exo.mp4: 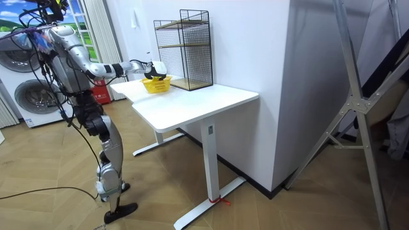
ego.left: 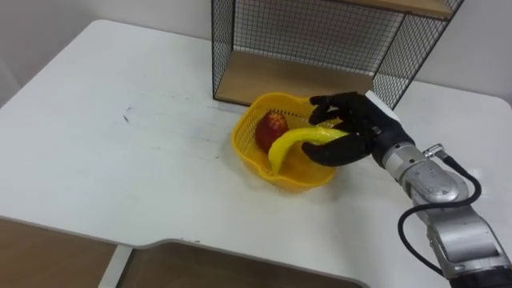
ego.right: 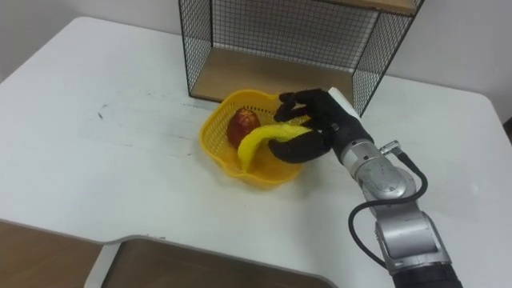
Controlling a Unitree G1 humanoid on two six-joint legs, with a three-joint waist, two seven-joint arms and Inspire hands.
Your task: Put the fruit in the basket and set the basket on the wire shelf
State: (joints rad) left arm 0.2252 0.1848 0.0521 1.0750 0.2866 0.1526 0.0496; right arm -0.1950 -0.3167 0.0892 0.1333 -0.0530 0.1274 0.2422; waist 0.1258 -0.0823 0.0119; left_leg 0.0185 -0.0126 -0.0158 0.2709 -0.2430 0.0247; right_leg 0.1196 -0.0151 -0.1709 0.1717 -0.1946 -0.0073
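Note:
A yellow plastic basket (ego.left: pixel 253 156) (ego.right: pixel 218 149) sits on the white table (ego.left: pixel 120 152) just in front of the black wire shelf (ego.left: pixel 304 48) (ego.right: pixel 272 44). A red apple (ego.left: pixel 272 128) (ego.right: pixel 243 125) lies inside it. My right hand (ego.left: pixel 352 128) (ego.right: pixel 316 128) is over the basket's right side, fingers curled round the stem end of a yellow banana (ego.left: pixel 292 144) (ego.right: pixel 258 142), which arcs down into the basket beside the apple. In the room view I stand at the table's long front side, right arm stretched toward the basket (exo.mp4: pixel 156 84).
The wire shelf (exo.mp4: pixel 185 48) has a wooden floor board (ego.left: pixel 272 80) and an upper wooden board, its open front facing the basket. Table edge runs along the near side. Washing machines (exo.mp4: pixel 25 89) stand behind me.

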